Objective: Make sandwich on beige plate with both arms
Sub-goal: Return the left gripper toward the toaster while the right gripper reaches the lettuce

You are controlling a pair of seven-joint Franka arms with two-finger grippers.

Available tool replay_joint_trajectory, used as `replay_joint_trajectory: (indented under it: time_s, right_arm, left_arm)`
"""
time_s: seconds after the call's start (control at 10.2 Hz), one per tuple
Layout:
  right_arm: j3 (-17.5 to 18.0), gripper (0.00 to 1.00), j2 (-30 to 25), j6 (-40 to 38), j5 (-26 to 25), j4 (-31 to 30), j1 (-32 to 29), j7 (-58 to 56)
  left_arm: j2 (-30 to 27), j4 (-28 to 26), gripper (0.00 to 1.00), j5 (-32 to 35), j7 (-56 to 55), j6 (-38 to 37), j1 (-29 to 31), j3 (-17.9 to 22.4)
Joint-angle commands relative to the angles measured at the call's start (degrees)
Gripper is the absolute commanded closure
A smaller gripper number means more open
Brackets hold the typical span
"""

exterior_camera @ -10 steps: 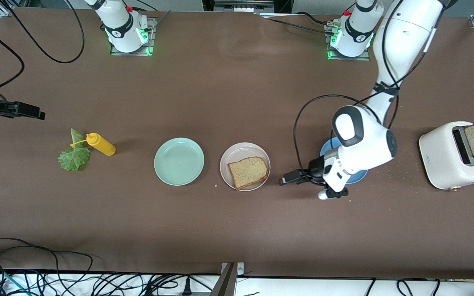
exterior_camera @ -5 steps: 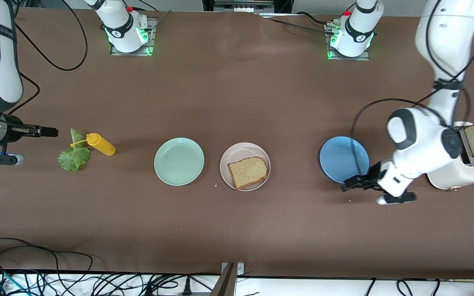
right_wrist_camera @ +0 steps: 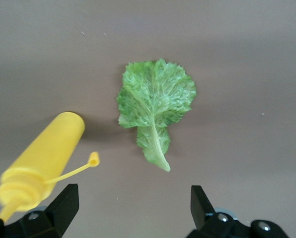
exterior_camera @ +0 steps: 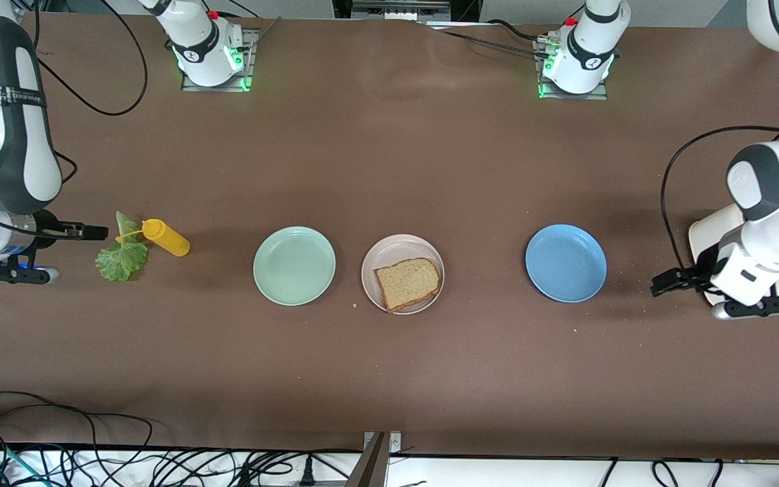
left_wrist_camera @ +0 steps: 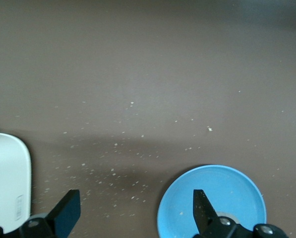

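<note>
Right now, a single slice of brown bread is lying on the beige plate at the centre of the front view, with no lettuce and no second slice on it. Just beside it toward the right arm's end, a mint-green plate is sitting on the brown table, and toward the left arm's end a blue plate is sitting well apart from the bread.

At the left edge of the front view, the right gripper is hovering with its jaws spread wide and holding nothing, just beside the lettuce leaf and the yellow squeeze bottle lying on its side. In the right wrist view, the lettuce leaf is showing in the middle of the frame, flat on the table, with the yellow bottle at the lower left and its cap dangling on a thin strap.

At the right edge of the front view, the left gripper is also hanging open and empty, between the blue plate and the white toaster, which the arm is largely covering. In the left wrist view, both black fingertips are standing apart over crumb-speckled table, with the blue plate at the lower right and the toaster at the lower left.
</note>
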Motion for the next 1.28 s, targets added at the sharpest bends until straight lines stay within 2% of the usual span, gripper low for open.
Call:
replay_joint_trajectory:
  time_s: [0.0, 0.3, 0.49, 0.79, 0.98, 1.18]
  right_arm:
    - [0.3, 0.0, -1.3, 5.3, -0.8, -6.2, -1.0, -0.1]
    - [0.3, 0.0, 1.3, 9.1, -0.9, -8.6, -2.6, -1.2]
    - [0.3, 0.0, 3.3, 11.0, -0.9, -8.6, -3.8, -3.4]
    - [0.3, 0.0, 6.5, 12.9, -0.7, -8.6, -5.2, -6.9]
    - [0.4, 0.0, 7.7, 12.7, -0.5, -8.6, -5.2, -6.9]
    - [0.4, 0.0, 8.7, 12.5, -0.2, -8.6, -5.3, -7.0]
  left_arm:
    - [-7.2, -5.2, 0.0, 3.3, -0.9, -0.3, -1.1, 0.4]
    - [-12.8, -12.8, 0.0, 3.3, -1.3, -0.4, -2.5, 1.5]
    - [-15.3, -13.8, 0.0, 3.2, -1.8, -0.4, -3.4, 2.4]
    - [-17.2, -12.3, 0.0, 3.4, -1.6, -1.2, -3.4, 2.3]
    - [-16.6, -5.0, 0.0, 4.7, -1.6, -15.0, -3.6, 1.7]
    - [-16.1, -1.1, 0.0, 3.8, -1.7, -23.8, -3.5, 1.7]
